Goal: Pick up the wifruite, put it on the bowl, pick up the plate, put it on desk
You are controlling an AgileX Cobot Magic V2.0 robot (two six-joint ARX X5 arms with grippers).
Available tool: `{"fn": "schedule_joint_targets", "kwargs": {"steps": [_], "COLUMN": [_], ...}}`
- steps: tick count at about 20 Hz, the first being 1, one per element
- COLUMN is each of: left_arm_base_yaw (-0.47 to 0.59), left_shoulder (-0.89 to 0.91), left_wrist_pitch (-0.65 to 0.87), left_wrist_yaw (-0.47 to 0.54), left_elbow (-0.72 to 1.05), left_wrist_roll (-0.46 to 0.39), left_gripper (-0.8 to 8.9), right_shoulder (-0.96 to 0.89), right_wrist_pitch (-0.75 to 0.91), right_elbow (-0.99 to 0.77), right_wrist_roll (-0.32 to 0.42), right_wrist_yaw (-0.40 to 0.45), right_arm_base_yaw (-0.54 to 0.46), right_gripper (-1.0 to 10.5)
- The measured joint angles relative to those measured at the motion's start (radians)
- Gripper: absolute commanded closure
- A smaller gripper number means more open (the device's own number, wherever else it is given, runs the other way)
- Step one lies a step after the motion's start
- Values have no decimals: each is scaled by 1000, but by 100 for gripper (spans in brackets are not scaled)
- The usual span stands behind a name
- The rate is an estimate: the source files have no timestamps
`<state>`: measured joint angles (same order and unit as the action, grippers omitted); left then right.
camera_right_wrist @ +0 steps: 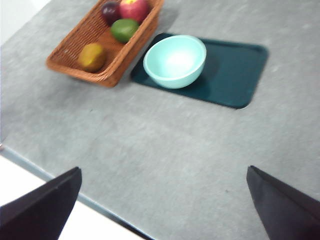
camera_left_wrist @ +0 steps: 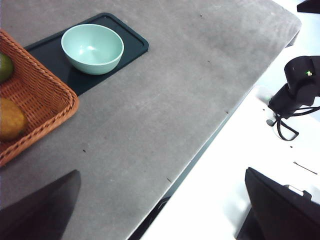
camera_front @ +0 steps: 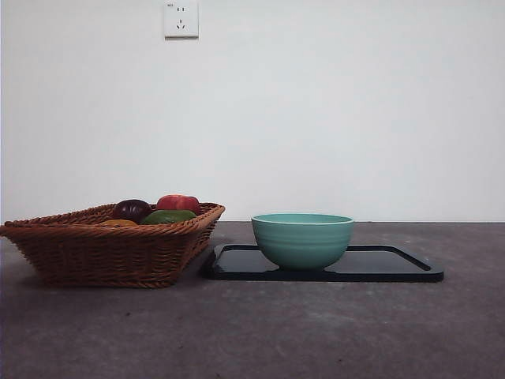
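Note:
The orange-brown wifruite (camera_right_wrist: 92, 56) lies in the near corner of a wicker basket (camera_front: 110, 254), and shows as a small orange patch (camera_front: 118, 223) from the front. To the right of the basket, the mint-green bowl (camera_front: 302, 239) stands empty on the left part of a flat black plate (camera_front: 394, 264) that rests on the grey desk (camera_front: 316, 332). My left gripper (camera_left_wrist: 160, 212) hangs open high above the desk's edge, far from the bowl (camera_left_wrist: 92, 48). My right gripper (camera_right_wrist: 160, 210) is open too, high over the desk's front. Neither arm shows in the front view.
The basket also holds a dark purple fruit (camera_front: 131, 210), a red apple (camera_front: 178, 203) and a green fruit (camera_front: 168, 216). Beyond the desk edge, the left wrist view shows a white surface with a black robot part (camera_left_wrist: 300, 85). A wall socket (camera_front: 181, 19) sits high behind.

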<state>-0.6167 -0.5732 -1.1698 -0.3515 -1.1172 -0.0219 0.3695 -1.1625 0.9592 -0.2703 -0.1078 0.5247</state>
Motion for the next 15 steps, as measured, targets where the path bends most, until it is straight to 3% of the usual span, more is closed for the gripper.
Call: {"fn": "schedule_joint_targets", "kwargs": {"steps": [8, 15], "left_arm_base_yaw": [0, 0], "left_shoulder": [0, 0], "left_wrist_pitch": [7, 7], "left_wrist_yaw": [0, 0], "left_elbow": [0, 0], "left_wrist_roll": [-7, -7], "left_gripper": [286, 286], "right_shoulder": [289, 764], "right_wrist_pitch": [94, 202], "right_elbow": [0, 139], "right_wrist_roll": [1, 1], "right_wrist_yaw": [-28, -32], "right_arm_base_yaw": [0, -15], "right_gripper": [399, 400]}}
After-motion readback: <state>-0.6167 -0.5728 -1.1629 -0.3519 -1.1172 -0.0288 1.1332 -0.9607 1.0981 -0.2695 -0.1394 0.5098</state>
